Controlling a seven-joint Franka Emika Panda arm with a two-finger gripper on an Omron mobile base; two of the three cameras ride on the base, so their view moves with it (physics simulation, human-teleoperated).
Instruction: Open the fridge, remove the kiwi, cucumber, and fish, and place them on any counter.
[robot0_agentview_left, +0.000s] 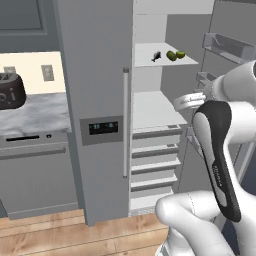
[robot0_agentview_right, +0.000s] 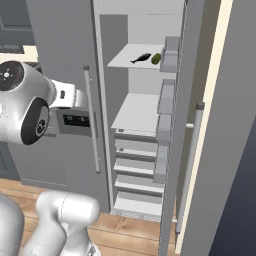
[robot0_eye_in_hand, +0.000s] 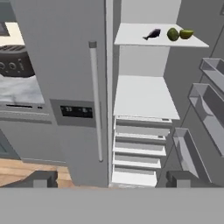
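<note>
The fridge (robot0_agentview_left: 95, 75) stands with its left door shut and its right door (robot0_agentview_right: 220, 150) swung wide open. On the upper white shelf (robot0_eye_in_hand: 131, 37) lie the dark fish (robot0_eye_in_hand: 152, 34), the round olive kiwi (robot0_eye_in_hand: 173, 34) and the bright green cucumber (robot0_eye_in_hand: 186, 33), side by side. From the left base view they are the fish (robot0_agentview_left: 156, 56), kiwi (robot0_agentview_left: 171, 55) and cucumber (robot0_agentview_left: 180, 54). The right base view has the fish (robot0_agentview_right: 141, 58) beside a green fruit half hidden by door bins. My gripper (robot0_eye_in_hand: 113, 179) is open and holds nothing, well back from the shelves and lower than the food.
The marbled counter (robot0_agentview_left: 35, 115) runs left of the fridge, with a dark toaster (robot0_agentview_left: 10, 91) on it. Door bins (robot0_eye_in_hand: 210, 105) jut out on the open door to my right. A bare middle shelf (robot0_eye_in_hand: 142, 96) sits above several drawers (robot0_eye_in_hand: 140, 148).
</note>
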